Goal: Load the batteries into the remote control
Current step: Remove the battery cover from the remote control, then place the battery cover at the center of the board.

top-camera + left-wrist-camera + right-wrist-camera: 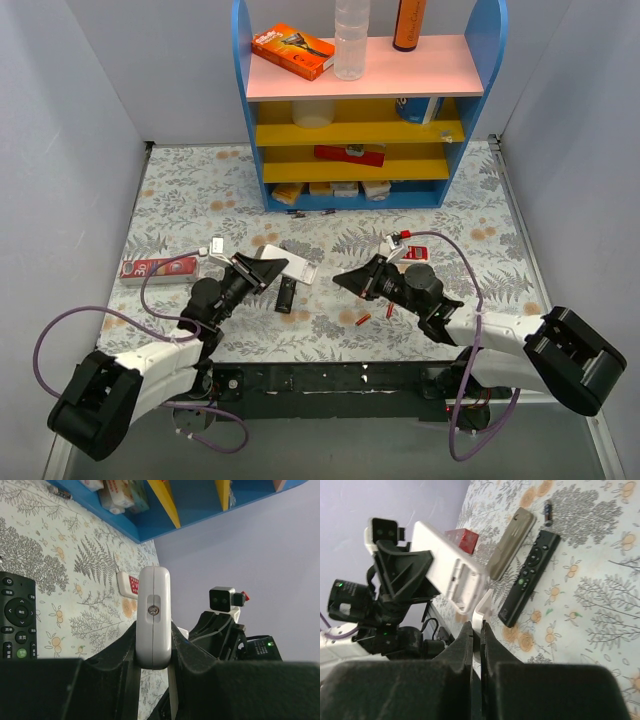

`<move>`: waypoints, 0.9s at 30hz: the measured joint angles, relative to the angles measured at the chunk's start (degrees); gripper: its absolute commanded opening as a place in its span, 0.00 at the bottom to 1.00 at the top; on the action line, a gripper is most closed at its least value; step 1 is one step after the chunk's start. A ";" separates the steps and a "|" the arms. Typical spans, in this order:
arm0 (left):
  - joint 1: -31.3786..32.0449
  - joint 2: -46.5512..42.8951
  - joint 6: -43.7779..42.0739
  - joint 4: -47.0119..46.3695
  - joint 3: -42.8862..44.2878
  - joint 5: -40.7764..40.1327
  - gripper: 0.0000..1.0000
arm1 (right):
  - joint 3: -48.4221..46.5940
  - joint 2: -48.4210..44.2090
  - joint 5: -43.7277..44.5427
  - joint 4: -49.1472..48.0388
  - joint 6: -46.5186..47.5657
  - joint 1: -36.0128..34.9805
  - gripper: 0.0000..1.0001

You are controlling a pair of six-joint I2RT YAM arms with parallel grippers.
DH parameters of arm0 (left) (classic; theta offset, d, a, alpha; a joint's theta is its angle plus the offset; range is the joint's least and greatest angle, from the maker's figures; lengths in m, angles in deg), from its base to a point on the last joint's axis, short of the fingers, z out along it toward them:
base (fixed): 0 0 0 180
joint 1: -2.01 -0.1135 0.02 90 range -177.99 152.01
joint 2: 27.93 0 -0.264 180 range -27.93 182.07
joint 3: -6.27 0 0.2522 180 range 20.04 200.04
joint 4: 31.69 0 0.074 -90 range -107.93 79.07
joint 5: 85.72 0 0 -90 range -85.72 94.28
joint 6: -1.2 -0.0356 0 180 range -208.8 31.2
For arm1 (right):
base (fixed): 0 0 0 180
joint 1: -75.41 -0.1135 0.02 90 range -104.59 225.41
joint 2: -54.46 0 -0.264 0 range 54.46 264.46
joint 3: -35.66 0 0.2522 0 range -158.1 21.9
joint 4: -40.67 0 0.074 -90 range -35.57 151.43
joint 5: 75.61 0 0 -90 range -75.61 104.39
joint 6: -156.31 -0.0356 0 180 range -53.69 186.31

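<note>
Two arms, one job: the left fingers (154, 632) present the remote control (154, 605), and the right fingers (476, 630) work at it.
Left grip: clamped on the remote's front and back faces. It is lifted off the tabletop (180, 200) and tilted, so its back faces the other arm.
Task thing: in the air between the arms. The battery bay is uncovered and looks empty in the right wrist view.
Right grip: closed tight, just under the remote's near end. A small white piece (482, 607), likely the bay cover, sits at the tips; whether it is pinched I cannot tell.
Cells: two red-orange batteries (363, 320) lie loose in front of the right arm, handy for picking up. One dark battery (547, 512) lies beyond the other remotes. None is loaded.
Remotes: four counted. They are the held white one, a black remote (527, 577), a slim grey remote (512, 542) beside it, and a white remote with red buttons (129, 585).
Stage: early by my judgement, with the bay open and loading not begun.
</note>
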 measured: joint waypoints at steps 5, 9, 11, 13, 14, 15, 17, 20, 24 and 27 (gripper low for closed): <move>0.00 -8.44 -1.60 6.73 -0.02 -2.80 0.00 | 0.39 5.16 -1.09 -3.06 0.42 2.95 0.01; -0.04 -13.40 -2.69 11.17 0.00 -3.65 0.00 | 0.26 13.44 -3.43 -7.45 0.50 4.35 0.01; -0.04 -14.97 -2.93 13.27 0.00 -3.80 0.00 | 0.04 17.66 -4.79 -9.46 0.44 4.61 0.01; -0.04 -16.02 -3.13 14.75 0.00 -3.82 0.00 | -0.42 20.98 -5.81 -10.67 0.37 4.90 0.01; -0.04 -16.46 -3.17 15.52 0.00 -3.82 0.00 | -0.81 22.80 -6.21 -11.41 0.42 4.96 0.01; -0.04 -16.79 -3.19 16.11 0.02 -3.80 0.00 | -1.09 23.85 -6.36 -11.61 0.39 4.98 0.01; -0.04 -17.20 -3.30 16.98 0.07 -3.78 0.00 | -1.60 25.81 -6.67 -12.02 0.39 5.16 0.01; -0.04 -17.25 -3.37 17.66 0.22 -3.69 0.00 | -1.77 27.41 -6.84 -12.00 0.42 5.68 0.03; -0.04 -17.22 -3.34 18.32 0.26 -3.37 0.00 | -1.99 27.96 -6.78 -9.81 0.44 6.49 0.09; -0.04 -17.22 -3.34 18.36 0.26 -3.08 0.00 | -1.99 28.28 -6.84 -9.16 0.07 7.17 0.15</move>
